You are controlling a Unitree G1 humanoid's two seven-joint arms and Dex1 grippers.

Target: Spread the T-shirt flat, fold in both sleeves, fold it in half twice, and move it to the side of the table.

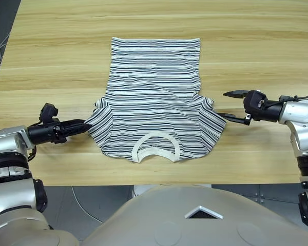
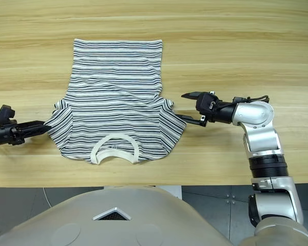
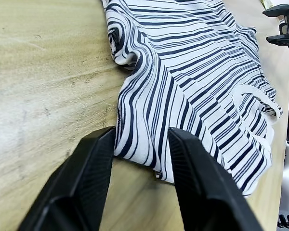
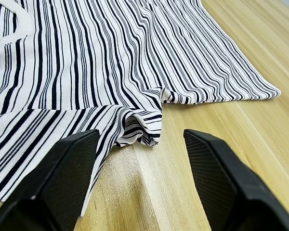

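Sleeve-folding step: my left fingers straddle the T-shirt's left sleeve, unclosed; right fingers gape beside the right sleeve. Next: pinch both hems.

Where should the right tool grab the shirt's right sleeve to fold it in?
Grip the right sleeve at its outer hem, coming from the robot's right, low over the table. That hem lies nearly flat, facing the open right tool.
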